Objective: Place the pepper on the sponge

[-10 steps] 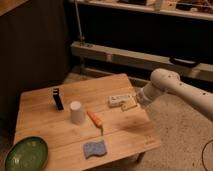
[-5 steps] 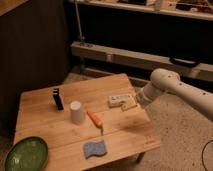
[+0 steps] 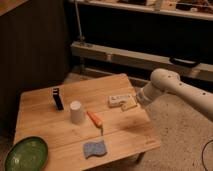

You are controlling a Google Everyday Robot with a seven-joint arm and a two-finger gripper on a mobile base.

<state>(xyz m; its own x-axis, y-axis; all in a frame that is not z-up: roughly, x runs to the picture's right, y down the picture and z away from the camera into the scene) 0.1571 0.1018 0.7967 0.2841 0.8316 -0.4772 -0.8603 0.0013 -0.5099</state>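
Note:
The slim orange-red pepper (image 3: 95, 119) lies on the wooden table (image 3: 125, 132), just right of the white cup (image 3: 75, 112). Its thin stem points toward the front edge. The blue-grey sponge (image 3: 95, 149) lies flat a short way in front of it, near that edge. The white arm reaches in from the right. My gripper (image 3: 132, 103) hovers at the table's right side, by the right end of a white-and-tan box (image 3: 119, 100). It is open and holds nothing. It is well to the right of the pepper and the sponge.
A round green plate (image 3: 25, 154) sits at the front left corner. A small black upright object (image 3: 58, 99) stands behind and left of the cup. Dark shelving and a low rail run behind the table. Speckled floor lies to the right.

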